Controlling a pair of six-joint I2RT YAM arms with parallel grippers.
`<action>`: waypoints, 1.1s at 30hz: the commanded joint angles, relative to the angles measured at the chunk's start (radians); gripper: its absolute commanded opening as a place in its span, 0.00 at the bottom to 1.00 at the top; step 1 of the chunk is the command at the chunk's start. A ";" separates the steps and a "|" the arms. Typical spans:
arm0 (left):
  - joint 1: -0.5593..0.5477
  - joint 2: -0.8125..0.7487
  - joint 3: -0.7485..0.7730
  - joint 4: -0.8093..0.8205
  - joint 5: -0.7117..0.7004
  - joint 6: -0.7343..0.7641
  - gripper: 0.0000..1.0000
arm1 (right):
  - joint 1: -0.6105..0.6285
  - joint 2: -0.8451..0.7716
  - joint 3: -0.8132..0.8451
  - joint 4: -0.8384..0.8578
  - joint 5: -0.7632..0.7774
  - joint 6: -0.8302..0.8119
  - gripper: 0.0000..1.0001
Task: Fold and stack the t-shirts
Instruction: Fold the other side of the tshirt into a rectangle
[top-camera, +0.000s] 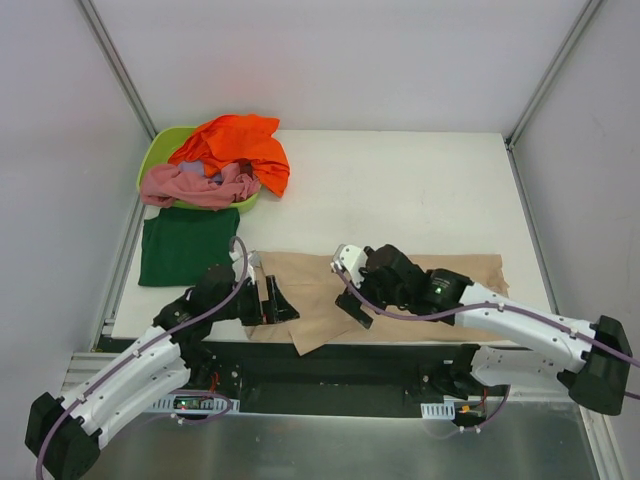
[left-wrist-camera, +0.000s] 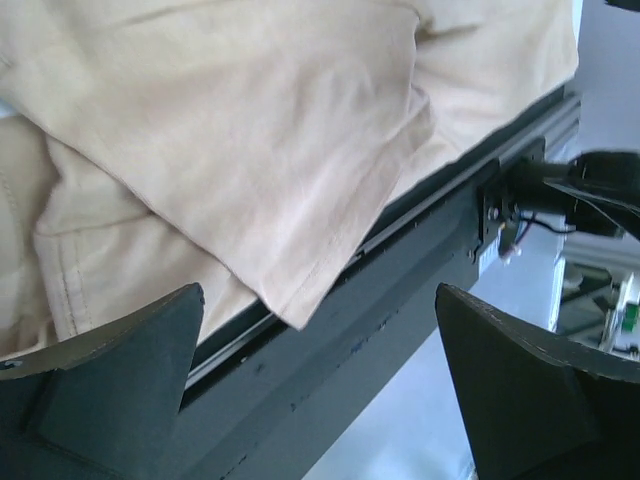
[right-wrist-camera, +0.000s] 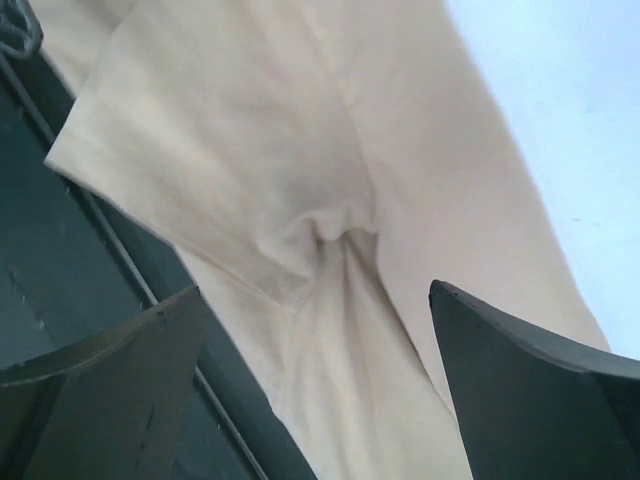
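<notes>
A beige t-shirt (top-camera: 400, 275) lies spread along the table's near edge, with one corner hanging over the edge (left-wrist-camera: 300, 300). My left gripper (top-camera: 274, 301) is open and empty at its left end; in the left wrist view (left-wrist-camera: 320, 400) the cloth lies beyond the fingertips. My right gripper (top-camera: 352, 304) is open just above the shirt's middle; in its wrist view (right-wrist-camera: 315, 390) a puckered fold (right-wrist-camera: 335, 235) lies ahead between the fingers. A folded dark green t-shirt (top-camera: 188, 245) lies at the left. An orange t-shirt (top-camera: 235, 145) and a pink t-shirt (top-camera: 195, 185) are heaped on the tub.
A lime-green plastic tub (top-camera: 158, 152) stands at the back left under the orange and pink shirts. The table's dark front rail (left-wrist-camera: 400, 300) runs just below the beige shirt. Frame posts stand at the back corners.
</notes>
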 joint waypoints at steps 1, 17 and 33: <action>-0.008 0.088 0.087 0.022 -0.124 -0.029 0.99 | -0.003 -0.094 -0.044 0.159 0.220 0.166 0.96; 0.003 0.510 0.261 0.058 -0.305 0.046 0.95 | -0.448 -0.004 -0.193 0.186 0.065 0.612 0.96; 0.009 0.607 0.281 0.018 -0.377 0.072 0.65 | -0.512 0.002 -0.248 0.193 0.034 0.595 0.96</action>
